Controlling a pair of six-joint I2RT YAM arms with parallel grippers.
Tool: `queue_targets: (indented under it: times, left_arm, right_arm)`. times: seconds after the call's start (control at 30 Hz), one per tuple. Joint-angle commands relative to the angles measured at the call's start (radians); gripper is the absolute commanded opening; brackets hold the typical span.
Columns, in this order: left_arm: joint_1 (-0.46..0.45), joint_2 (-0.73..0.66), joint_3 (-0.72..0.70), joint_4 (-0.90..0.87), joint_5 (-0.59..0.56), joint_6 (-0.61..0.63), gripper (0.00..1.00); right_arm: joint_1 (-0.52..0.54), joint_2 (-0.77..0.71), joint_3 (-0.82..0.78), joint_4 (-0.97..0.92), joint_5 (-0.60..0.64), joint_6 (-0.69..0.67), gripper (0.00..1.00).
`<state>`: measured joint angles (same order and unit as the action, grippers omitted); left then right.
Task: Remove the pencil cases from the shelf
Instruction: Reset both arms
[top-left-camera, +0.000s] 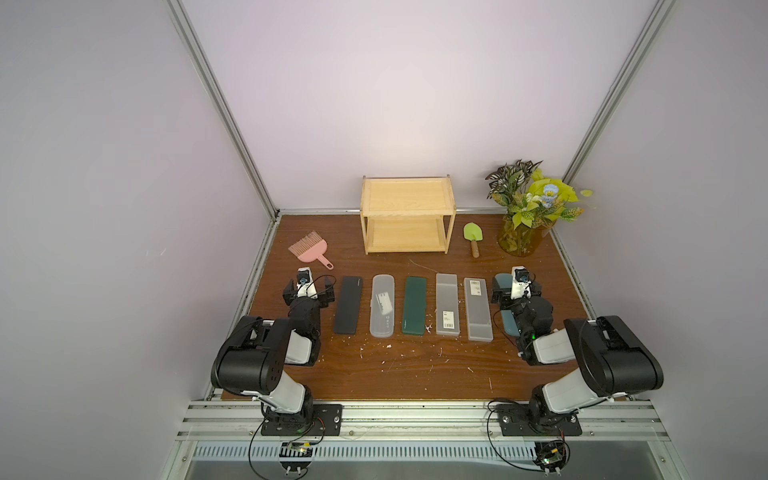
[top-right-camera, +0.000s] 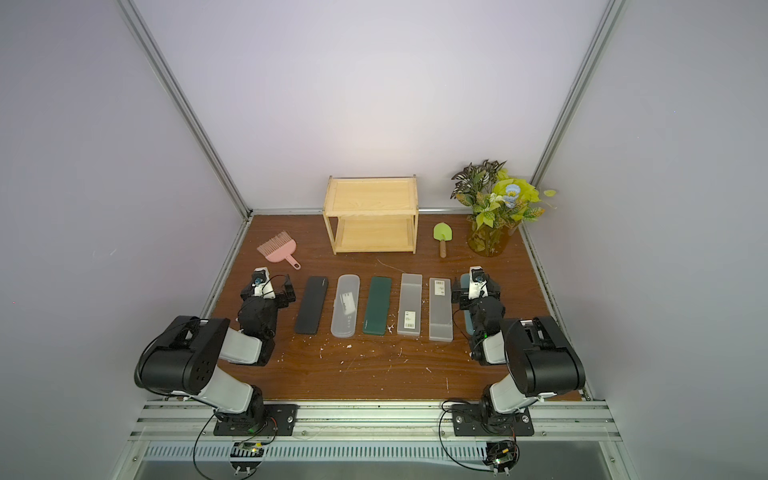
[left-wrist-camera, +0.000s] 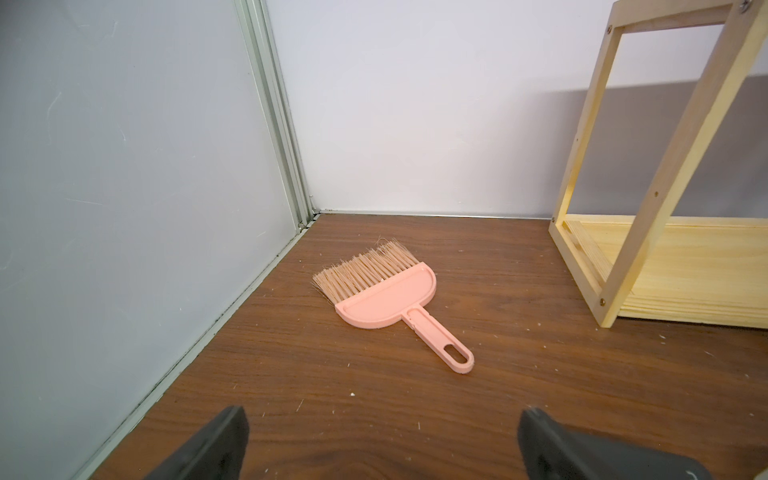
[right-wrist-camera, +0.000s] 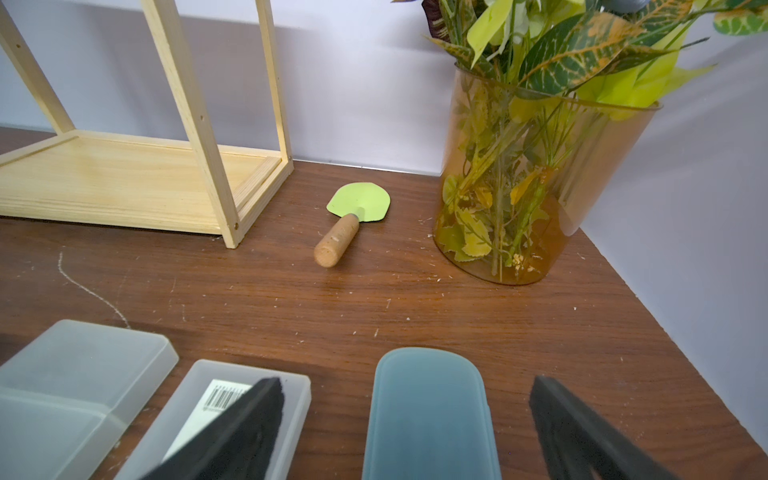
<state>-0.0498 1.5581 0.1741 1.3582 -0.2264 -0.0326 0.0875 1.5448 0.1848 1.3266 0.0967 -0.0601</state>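
Black fingers (right-wrist-camera: 257, 415) of the right gripper (right-wrist-camera: 405, 386) stand wide apart, one on each side of the teal case (right-wrist-camera: 428, 415). It lies flat on the tabletop (right-wrist-camera: 291, 299) directly under them, its long axis running near to far. They hold nothing; whether they touch its sides I cannot tell. The left gripper (left-wrist-camera: 382, 415) is equally wide and empty over bare wood, with the black case (top-left-camera: 349, 304) just to its right.

Between the arms, the clear case (top-left-camera: 382, 305), green case (top-left-camera: 414, 305), left frosted case (top-left-camera: 447, 304) and right frosted case (top-left-camera: 478, 308) fill out a row. All lie parallel, ends toward the shelf (top-left-camera: 405, 195) at the far wall. Both its boards look bare, so the removal seems done. Any further move on the teal case would fall to the right arm, closing across its width.

In both top views that arm covers most of the teal case, and the shelf's top board shades the back of the lower one.
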Motion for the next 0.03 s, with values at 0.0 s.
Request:
queue_targets:
  times: [0.0]
  left_arm:
    - [-0.002, 0.002, 0.008, 0.017, -0.001, 0.009, 1.0]
  right_arm:
    - [-0.005, -0.002, 0.016, 0.025, 0.005, 0.011, 1.0]
